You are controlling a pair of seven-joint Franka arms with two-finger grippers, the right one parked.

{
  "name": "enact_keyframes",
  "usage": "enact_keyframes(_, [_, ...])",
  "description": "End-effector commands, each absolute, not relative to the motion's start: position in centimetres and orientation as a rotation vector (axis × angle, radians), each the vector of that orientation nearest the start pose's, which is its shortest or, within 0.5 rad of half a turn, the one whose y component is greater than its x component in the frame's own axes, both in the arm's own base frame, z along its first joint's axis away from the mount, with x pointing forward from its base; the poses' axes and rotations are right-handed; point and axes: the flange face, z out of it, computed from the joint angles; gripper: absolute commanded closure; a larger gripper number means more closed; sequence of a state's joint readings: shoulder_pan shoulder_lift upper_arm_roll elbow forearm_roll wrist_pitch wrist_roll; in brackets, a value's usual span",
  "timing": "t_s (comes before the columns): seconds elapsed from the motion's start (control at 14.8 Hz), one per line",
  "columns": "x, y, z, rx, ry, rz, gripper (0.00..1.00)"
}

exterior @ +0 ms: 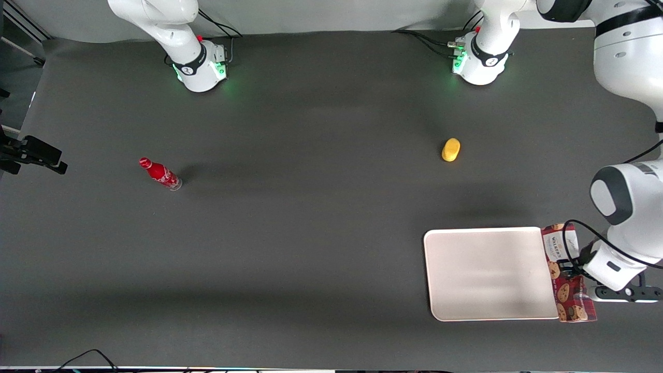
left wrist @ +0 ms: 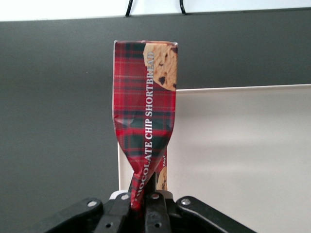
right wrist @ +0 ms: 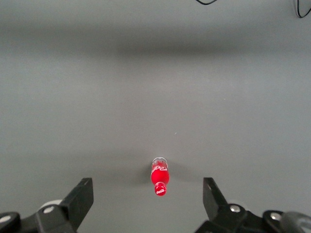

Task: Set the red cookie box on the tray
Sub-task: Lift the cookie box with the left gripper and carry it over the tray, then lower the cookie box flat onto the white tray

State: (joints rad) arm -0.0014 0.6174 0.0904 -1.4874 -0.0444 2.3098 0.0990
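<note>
The red cookie box (exterior: 566, 274) is a long dark-red tartan box with cookie pictures. It lies along the tray's short edge at the working arm's end of the table. The tray (exterior: 487, 272) is pale cream-pink, with nothing on it, and lies near the table's front edge. My left gripper (exterior: 581, 270) is shut on the box's long side. In the left wrist view the fingers (left wrist: 155, 206) pinch the box (left wrist: 146, 107) so that its wall is crushed inward. The box reaches out over the edge of the tray (left wrist: 238, 155).
A yellow oval object (exterior: 451, 149) lies farther from the front camera than the tray. A small red cola bottle (exterior: 160, 174) lies toward the parked arm's end of the table and shows in the right wrist view (right wrist: 160, 177). The table is dark grey.
</note>
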Motion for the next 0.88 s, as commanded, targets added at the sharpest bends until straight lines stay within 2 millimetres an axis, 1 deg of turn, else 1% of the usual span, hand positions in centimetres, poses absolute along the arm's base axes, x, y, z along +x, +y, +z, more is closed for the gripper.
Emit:
enact_keyframes(0.0, [70.5,5.5,30.4,-3.071,0.043,-0.449,1.00])
enact_keyframes(0.07, [70.4,5.5,29.2,-3.072,0.033,-0.465,1.00])
enact_keyframes(0.14, [70.4,5.6,27.9,-3.106,-0.026,-0.458,1.00])
enact_keyframes(0.2, [70.3,5.6,26.9,-3.123,-0.050,-0.439,1.00])
enact_keyframes(0.27, [70.2,5.5,25.7,-3.131,-0.054,-0.409,1.00])
enact_keyframes(0.41, [70.1,5.7,23.9,-3.141,-0.075,-0.378,1.00])
enact_keyframes(0.47, [70.1,5.7,23.6,-3.153,-0.101,-0.377,1.00])
enact_keyframes(0.68, [70.5,5.5,23.0,-3.158,-0.100,-0.368,1.00])
enact_keyframes(0.81, [70.6,5.5,23.0,-3.155,-0.098,-0.375,1.00])
